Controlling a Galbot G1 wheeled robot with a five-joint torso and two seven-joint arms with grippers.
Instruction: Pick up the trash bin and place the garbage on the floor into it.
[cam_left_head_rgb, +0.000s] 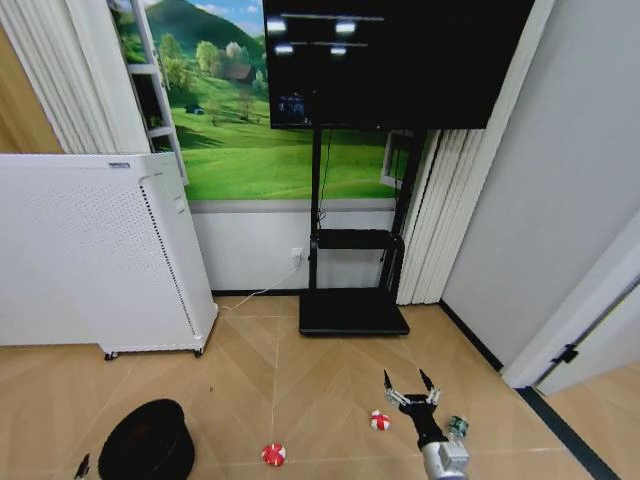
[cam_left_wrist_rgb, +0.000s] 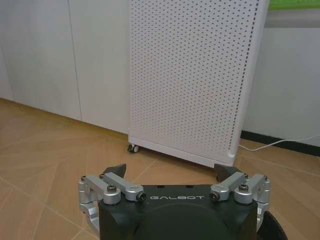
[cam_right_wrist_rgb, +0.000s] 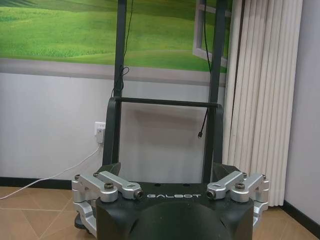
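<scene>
From the head view, at about eight o'clock we find the trash bin (cam_left_head_rgb: 147, 442), a black round wastebasket standing on the floor (cam_left_head_rgb: 300, 370) near the lower edge. Just beside it at the bottom edge a small tip of our left gripper (cam_left_head_rgb: 82, 466) pokes in. In the left wrist view that left gripper (cam_left_wrist_rgb: 172, 173) has its jaws spread wide with nothing between them, and it faces the white perforated appliance (cam_left_wrist_rgb: 192, 75) on wheels. In the head view this appliance (cam_left_head_rgb: 95, 250) stands at nine o'clock, against the wall.

Moving toward the middle, at six o'clock we see one red-and-white lump (cam_left_head_rgb: 273, 454) lying on the chevron planks, apart from the bin. A second red-and-white lump (cam_left_head_rgb: 380, 421) lies at about five o'clock, just beside the fingers of our right gripper (cam_left_head_rgb: 411, 386).

The right gripper hangs low over the floor at five o'clock, its fingers splayed open and gripping nothing. The right wrist view confirms this: the right gripper (cam_right_wrist_rgb: 170, 171) is released, jaws wide, looking at the black stand (cam_right_wrist_rgb: 165, 125) and the wall behind it. In the head view the stand's base (cam_left_head_rgb: 353, 312) sits at twelve o'clock from the gripper, under the dark screen (cam_left_head_rgb: 395, 60).

Just past the right arm, the small green-and-silver bottle (cam_left_head_rgb: 458, 429) lies on the floor, close against the wrist. To the far right runs the dark strip (cam_left_head_rgb: 560, 430) along the floor's edge.
</scene>
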